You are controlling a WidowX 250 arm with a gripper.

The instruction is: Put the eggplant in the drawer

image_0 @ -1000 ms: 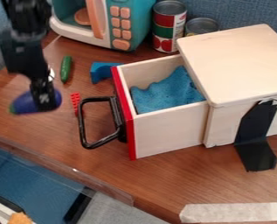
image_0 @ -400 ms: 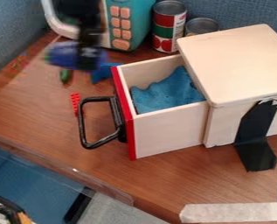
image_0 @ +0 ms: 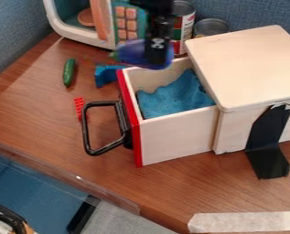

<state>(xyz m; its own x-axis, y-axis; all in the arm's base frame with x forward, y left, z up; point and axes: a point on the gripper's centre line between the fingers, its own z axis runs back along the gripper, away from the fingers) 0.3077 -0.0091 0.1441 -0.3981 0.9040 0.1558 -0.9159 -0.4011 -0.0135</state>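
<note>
Purple eggplant (image_0: 130, 54) — in end effector (image_0: 157, 58)

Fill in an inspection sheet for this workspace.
Surface: wooden tabletop, pale tape along the near right edge.
Job's things: eggplant held up, not in the drawer; drawer pulled open, blue cloth inside.
Clutter: cucumber, red brick and blue block left of the drawer.
Tool: gripper closed on the eggplant, near the far end of the drawer's red front in the picture.
Cables: nothing seen.
Surroundings: toy microwave and two cans behind; blue fabric wall.
</note>
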